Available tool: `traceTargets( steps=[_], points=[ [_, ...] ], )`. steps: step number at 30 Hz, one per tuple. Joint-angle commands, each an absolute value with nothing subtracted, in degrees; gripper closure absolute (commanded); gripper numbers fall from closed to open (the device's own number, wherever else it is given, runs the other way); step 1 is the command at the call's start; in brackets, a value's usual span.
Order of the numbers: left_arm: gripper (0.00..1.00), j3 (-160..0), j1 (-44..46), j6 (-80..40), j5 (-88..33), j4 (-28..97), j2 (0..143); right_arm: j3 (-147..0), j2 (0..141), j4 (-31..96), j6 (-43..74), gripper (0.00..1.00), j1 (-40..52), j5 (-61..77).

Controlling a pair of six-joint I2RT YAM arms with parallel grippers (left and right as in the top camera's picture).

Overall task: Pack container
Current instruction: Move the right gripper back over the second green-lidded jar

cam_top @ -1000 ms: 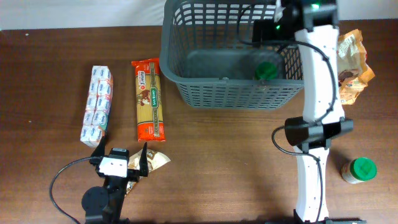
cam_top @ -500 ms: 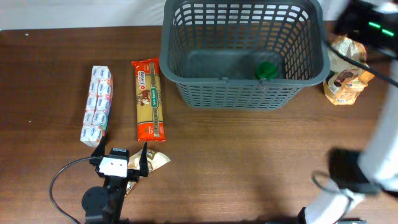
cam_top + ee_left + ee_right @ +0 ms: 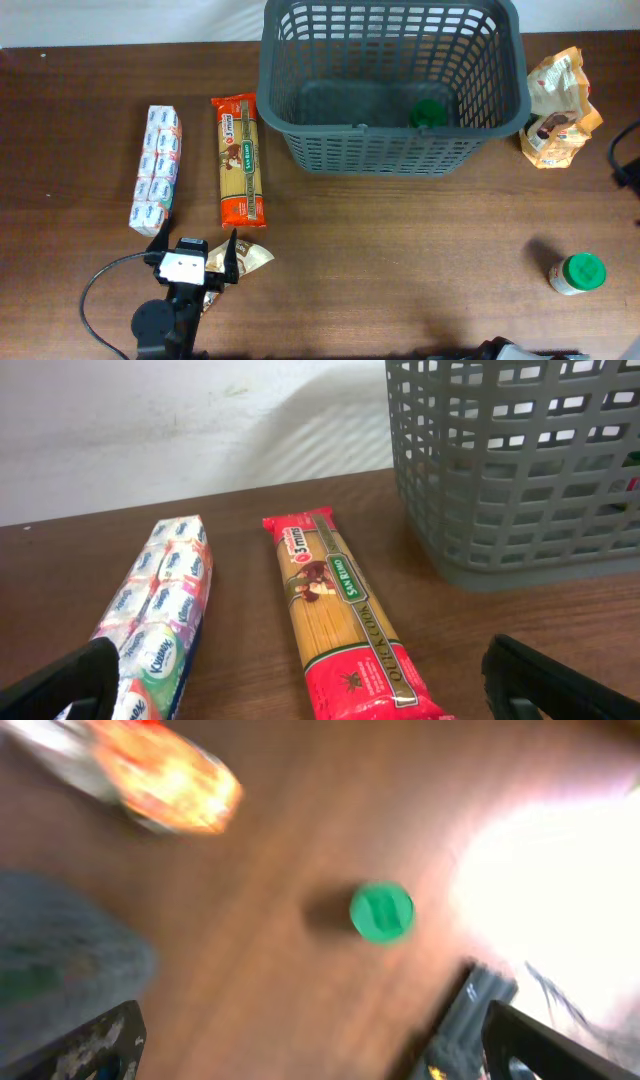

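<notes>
The left tool gapes released at the bench's 7 o'clock, the container at 12. The right tool is released too.

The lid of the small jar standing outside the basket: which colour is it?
Green. The small round jar lid shows clearest in the overhead view.

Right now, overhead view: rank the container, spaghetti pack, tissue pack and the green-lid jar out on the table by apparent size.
1. container
2-3. spaghetti pack and tissue pack: look about alike, not ranked
4. jar, smallest
</notes>
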State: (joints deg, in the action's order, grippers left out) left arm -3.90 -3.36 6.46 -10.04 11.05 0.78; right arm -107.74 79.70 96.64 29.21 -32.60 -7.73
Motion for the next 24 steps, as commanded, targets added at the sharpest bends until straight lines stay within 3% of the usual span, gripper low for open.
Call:
traceTargets(
  steps=[1,15,24],
  points=[
    [0.01,-3.4,-3.3,7.4,-9.6,10.9,0.3,-98.2,78.1,93.8,32.0,0.01,-34.1,-8.6],
    [0.01,-3.4,-3.3,7.4,-9.6,10.9,0.3,-67.7,78.8,76.2,32.8,0.01,-38.7,-7.1],
    [0.01,-3.4,-3.3,7.4,-9.6,10.9,0.3,-63.9,78.8,72.7,25.5,0.01,-43.5,-3.8]
  ],
)
